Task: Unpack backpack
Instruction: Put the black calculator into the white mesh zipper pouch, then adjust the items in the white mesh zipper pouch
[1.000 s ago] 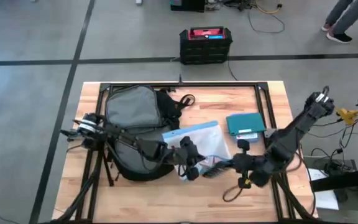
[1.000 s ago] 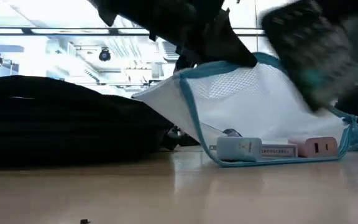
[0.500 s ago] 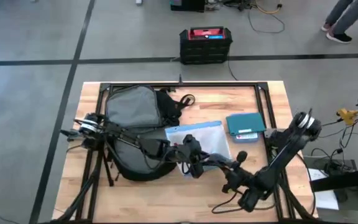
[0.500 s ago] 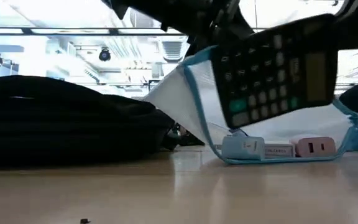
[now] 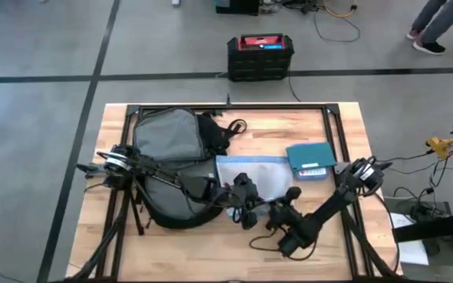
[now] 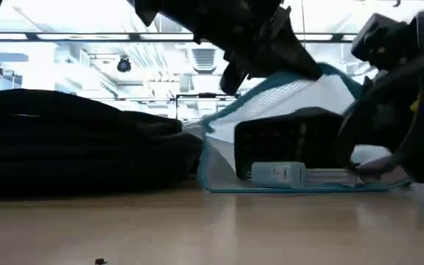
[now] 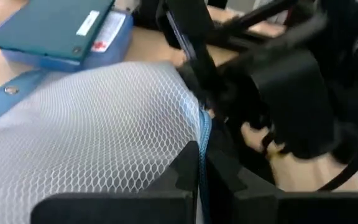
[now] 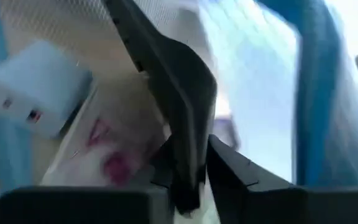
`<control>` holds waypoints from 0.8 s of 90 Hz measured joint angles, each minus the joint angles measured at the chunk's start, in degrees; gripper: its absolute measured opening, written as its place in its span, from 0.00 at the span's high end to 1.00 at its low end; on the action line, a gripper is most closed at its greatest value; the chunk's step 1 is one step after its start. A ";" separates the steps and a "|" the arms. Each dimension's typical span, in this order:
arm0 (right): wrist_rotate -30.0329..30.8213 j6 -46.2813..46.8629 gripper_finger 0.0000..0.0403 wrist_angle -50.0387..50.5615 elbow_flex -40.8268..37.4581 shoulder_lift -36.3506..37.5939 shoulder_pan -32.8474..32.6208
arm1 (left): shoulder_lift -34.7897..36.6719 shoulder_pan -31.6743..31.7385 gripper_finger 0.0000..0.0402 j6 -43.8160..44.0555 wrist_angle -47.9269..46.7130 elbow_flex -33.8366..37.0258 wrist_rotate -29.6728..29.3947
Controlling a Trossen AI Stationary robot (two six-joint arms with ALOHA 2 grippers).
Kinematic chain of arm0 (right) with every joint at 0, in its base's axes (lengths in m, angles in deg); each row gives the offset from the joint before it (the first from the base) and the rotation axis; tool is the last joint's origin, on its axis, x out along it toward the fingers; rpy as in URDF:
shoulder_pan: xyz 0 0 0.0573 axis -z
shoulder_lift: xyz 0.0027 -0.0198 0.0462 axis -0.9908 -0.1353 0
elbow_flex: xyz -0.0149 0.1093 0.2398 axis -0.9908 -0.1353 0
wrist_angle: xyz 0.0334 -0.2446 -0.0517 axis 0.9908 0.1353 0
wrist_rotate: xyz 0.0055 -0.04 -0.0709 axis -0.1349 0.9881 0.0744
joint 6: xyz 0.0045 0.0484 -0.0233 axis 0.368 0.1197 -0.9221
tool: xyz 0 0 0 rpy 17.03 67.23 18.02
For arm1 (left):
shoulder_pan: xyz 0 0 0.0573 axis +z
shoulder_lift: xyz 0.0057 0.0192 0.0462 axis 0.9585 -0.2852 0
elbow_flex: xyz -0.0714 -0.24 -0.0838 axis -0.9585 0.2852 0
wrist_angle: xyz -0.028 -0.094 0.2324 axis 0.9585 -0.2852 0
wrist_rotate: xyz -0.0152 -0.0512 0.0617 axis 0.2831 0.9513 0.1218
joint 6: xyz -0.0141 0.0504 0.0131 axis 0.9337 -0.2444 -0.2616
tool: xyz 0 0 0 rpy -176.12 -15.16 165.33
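Left gripper (image 5: 246,214) sitting low of centre in the high view, fingers pressed together, pinching the blue-trimmed edge of the white mesh pouch (image 5: 252,171) and holding that edge up off the table (image 5: 344,130). In the left wrist view, gripping the blue seam between the two dark fingers (image 7: 185,171), with netting (image 7: 86,130) spreading away from it. Right gripper (image 5: 278,214) lying just beside it, right of centre and low in the high view, closed on a thin dark flat object (image 8: 173,118) at the pouch mouth; looking like the dark slab (image 6: 289,143) standing inside the pouch in the low view, though not telling exactly what it is. Pale blue adapter (image 6: 277,174) resting on the pouch floor at centre of the low view. Backpack (image 5: 167,153) lying flat at left of centre in the high view, grey panel upward, touching the pouch's left end. Teal notebook (image 5: 311,157) lying right of centre, beside the pouch. Black box with red top (image 5: 259,55) standing on the floor at upper centre.
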 joint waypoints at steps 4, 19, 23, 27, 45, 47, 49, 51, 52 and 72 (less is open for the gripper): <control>-2.60 -0.69 0.73 -0.28 0.01 1.11 0.14 | 0.00 -0.02 0.99 -0.65 -0.55 -0.01 -0.22; -10.64 -4.01 0.52 -0.21 0.01 5.85 0.04 | 0.40 -0.02 0.92 -5.00 -1.86 -0.01 -2.49; -11.40 -5.01 0.48 -0.26 0.02 7.29 -0.51 | 0.74 -0.02 0.89 -6.03 -1.91 -0.03 -3.13; -11.71 -6.42 0.44 -0.34 0.01 8.88 -1.23 | 1.22 -0.02 0.86 -6.77 -2.44 -0.31 -3.41; -17.12 -16.57 0.33 -4.60 0.00 15.62 -3.99 | 1.84 -0.44 0.75 -5.19 -9.25 -1.52 -3.45; -17.98 -17.92 0.32 -5.84 0.00 16.07 -4.19 | 1.84 -0.52 0.75 -4.74 -9.81 -1.50 -3.45; -18.83 -19.42 0.32 -7.32 0.00 16.31 -4.33 | 1.81 -0.55 0.74 -4.29 -10.18 -1.50 -3.45; -19.55 -21.07 0.32 -9.01 0.00 16.48 -4.49 | 1.81 -0.65 0.74 -3.96 -10.36 -1.50 -3.45; -19.87 -21.88 0.32 -9.95 -0.01 16.53 -4.56 | 1.81 -0.67 0.74 -3.78 -10.38 -1.50 -3.45; -27.12 -33.21 0.52 -29.24 -1.09 11.68 -2.02 | 2.11 -2.46 0.76 -2.78 -11.41 -1.52 -3.48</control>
